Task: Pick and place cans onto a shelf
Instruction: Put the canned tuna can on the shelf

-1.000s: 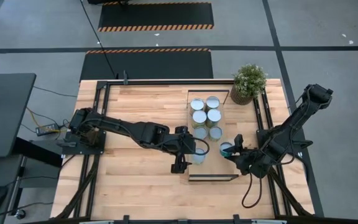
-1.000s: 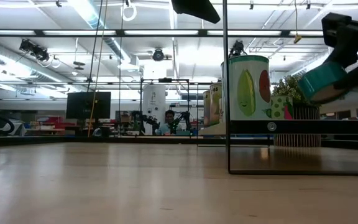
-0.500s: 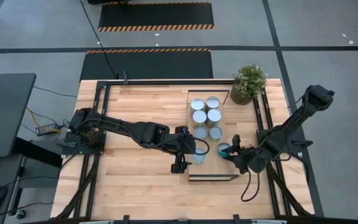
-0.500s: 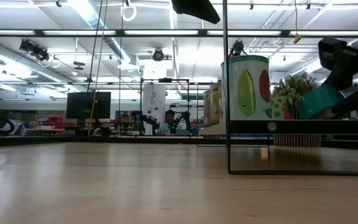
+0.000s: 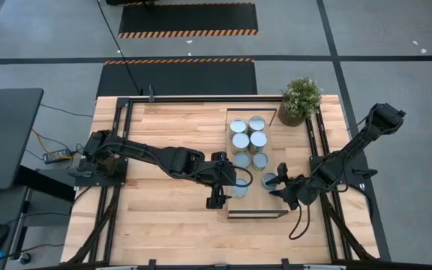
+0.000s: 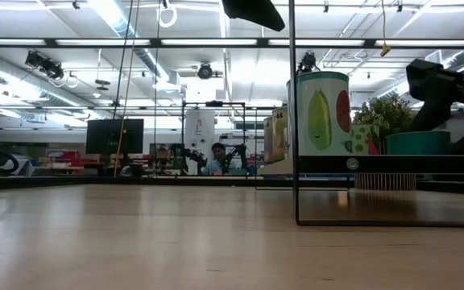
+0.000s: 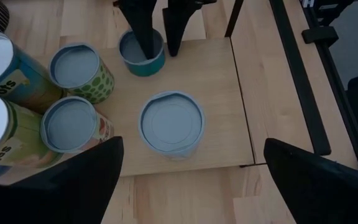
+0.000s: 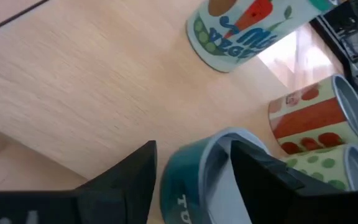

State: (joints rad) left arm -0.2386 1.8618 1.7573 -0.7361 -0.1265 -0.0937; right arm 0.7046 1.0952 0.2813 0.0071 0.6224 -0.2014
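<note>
Your right gripper (image 7: 155, 32) stands narrow at the teal can (image 7: 142, 53), one finger inside its rim, one outside, the can resting on the shelf (image 7: 216, 99). Lift away crooked and that inner finger may tip it into the nearest can (image 7: 172, 123). Your left gripper (image 5: 226, 187) hangs wide open by the lone pale-lidded can.

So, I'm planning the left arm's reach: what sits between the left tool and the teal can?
One upright pale-lidded can, standing on the shelf. The left wrist view shows it directly between the left tool and the teal can.
</note>
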